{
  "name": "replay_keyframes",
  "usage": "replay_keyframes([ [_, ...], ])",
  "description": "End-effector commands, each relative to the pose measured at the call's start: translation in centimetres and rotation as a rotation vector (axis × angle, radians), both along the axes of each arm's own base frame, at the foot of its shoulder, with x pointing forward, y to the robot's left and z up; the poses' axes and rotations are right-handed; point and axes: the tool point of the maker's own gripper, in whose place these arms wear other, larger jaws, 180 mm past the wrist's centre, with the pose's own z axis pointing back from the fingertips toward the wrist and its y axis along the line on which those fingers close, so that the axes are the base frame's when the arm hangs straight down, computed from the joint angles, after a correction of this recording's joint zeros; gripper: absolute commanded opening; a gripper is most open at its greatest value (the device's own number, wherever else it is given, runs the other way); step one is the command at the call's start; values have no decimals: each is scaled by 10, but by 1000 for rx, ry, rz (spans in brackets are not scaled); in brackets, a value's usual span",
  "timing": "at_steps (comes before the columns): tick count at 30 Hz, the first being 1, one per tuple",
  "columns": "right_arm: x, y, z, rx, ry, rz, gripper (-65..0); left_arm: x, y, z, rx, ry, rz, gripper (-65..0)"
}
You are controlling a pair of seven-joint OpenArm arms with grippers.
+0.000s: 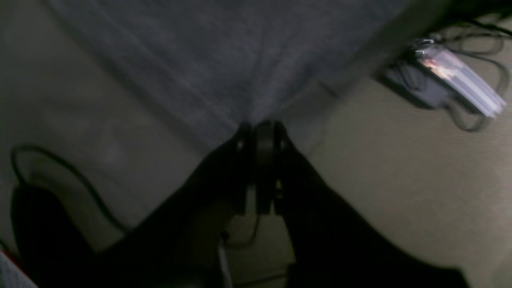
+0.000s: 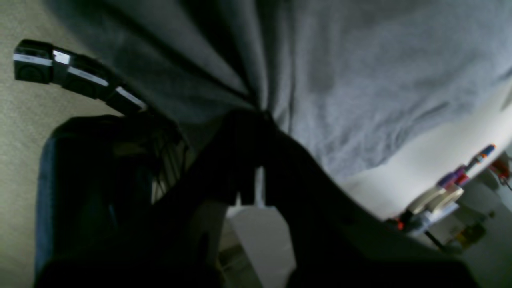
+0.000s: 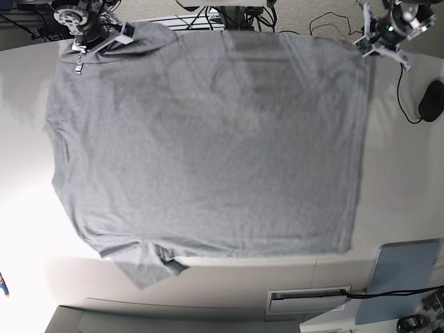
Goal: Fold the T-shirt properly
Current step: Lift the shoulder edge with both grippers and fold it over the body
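Observation:
The heather-grey T-shirt (image 3: 208, 146) is spread wide in the base view, plain side showing. One sleeve (image 3: 147, 267) hangs over the table's front edge. My left gripper (image 3: 369, 43) is shut on the shirt's far right corner. In the left wrist view it (image 1: 262, 130) pinches a bunched point of grey cloth (image 1: 224, 60). My right gripper (image 3: 89, 43) is shut on the far left corner. In the right wrist view it (image 2: 256, 116) holds gathered folds of the shirt (image 2: 360, 80).
A black mouse (image 3: 431, 100) with its cable lies at the table's right. A blue-grey pad (image 3: 402, 277) sits below the table's front right. A device with cables (image 1: 452, 76) lies on the floor. Several small colourful items (image 2: 444, 192) stand near the white table (image 3: 21, 229).

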Motion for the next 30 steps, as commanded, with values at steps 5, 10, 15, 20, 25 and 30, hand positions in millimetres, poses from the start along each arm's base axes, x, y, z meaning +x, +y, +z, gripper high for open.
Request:
replay_keyframes([
  [5,-12,8,14,6,5,19,-650,-15,10,20,15,-13,-1,-650],
  [10,-16,11,22,-7,-17,38,-650,-23,13,28,11,-18,0,-650],
  [15,16,1,45,-60,-219,17,-650,1,15,47,-77,-128,107,-650],
  [20,49,-12,65,-85,-353,7,-650,20,21,52,-82,-166,163,-650],
  [25,78,-9,77,-12,-425,-21,-650,41,24,57,-91,-214,181,-650],
  [30,104,3,87,82,-487,-31,-650,59,28,59,-124,-258,223,-650],
])
